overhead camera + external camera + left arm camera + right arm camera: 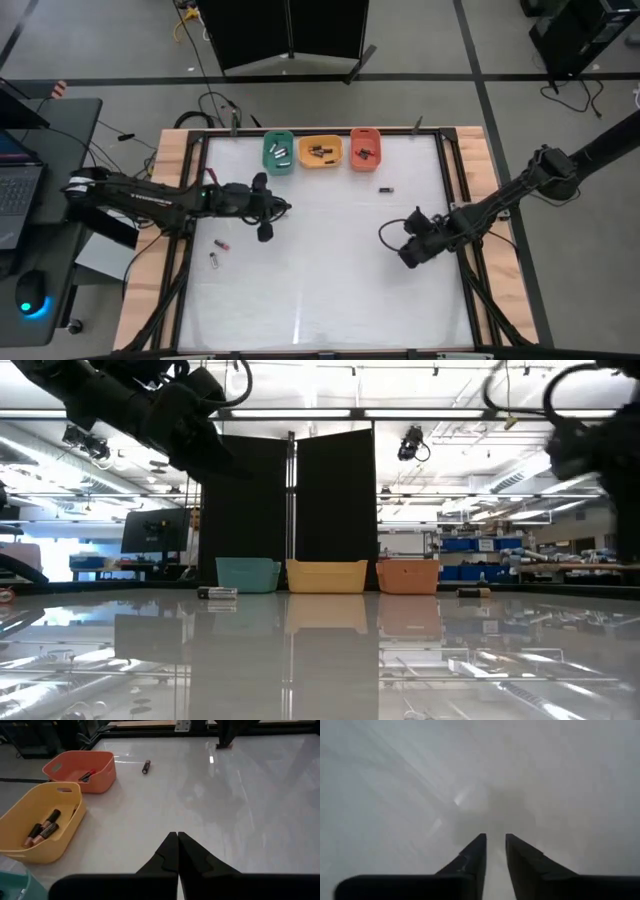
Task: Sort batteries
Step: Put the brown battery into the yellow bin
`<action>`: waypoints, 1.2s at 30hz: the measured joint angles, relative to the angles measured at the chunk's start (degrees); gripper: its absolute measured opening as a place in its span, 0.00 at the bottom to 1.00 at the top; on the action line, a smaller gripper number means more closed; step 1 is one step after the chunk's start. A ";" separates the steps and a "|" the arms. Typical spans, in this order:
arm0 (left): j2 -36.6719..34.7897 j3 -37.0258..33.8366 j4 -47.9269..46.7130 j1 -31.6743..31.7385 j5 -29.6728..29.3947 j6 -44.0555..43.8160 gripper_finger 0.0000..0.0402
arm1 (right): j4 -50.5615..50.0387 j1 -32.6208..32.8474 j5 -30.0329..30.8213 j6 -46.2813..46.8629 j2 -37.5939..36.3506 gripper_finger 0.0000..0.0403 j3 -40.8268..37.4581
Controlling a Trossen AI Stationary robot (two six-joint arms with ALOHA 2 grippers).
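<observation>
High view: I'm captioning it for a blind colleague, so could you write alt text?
Two dark arms reach over a white table; the left pincer is shut and empty, the right pincer slightly open. Green, yellow and orange trays sit along the far edge, with three loose batteries on the table.

Small batteries sit in the trays; one lies near them, two left.

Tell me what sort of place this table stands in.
Probably a robotics lab or workshop: shelving with blue storage bins along the far wall, a monitor on a desk, and black partition panels behind the white table.
</observation>
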 joint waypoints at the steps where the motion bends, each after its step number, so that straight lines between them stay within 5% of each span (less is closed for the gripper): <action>1: 0.00 0.00 0.03 0.00 0.02 0.44 0.01 | -2.02 0.66 -1.93 2.26 0.00 0.22 0.00; 7: 0.00 0.00 0.41 0.00 0.17 0.80 0.01 | -8.91 3.56 -10.36 11.91 0.00 0.39 0.00; 14: 0.00 0.00 0.65 0.00 0.25 0.80 0.01 | -13.82 4.33 -10.43 17.70 0.06 0.48 -0.51; 25: 0.00 0.00 0.52 0.00 0.42 0.78 0.01 | -3.08 4.35 -10.77 16.57 3.97 0.36 -7.60; 32: 0.00 0.00 1.55 0.11 0.39 -0.41 0.01 | -3.37 4.35 -9.63 10.94 6.86 0.14 -4.62; 36: 0.00 0.00 2.22 0.11 -0.56 -1.04 0.01 | -0.12 2.74 -5.77 4.98 8.54 0.14 -1.46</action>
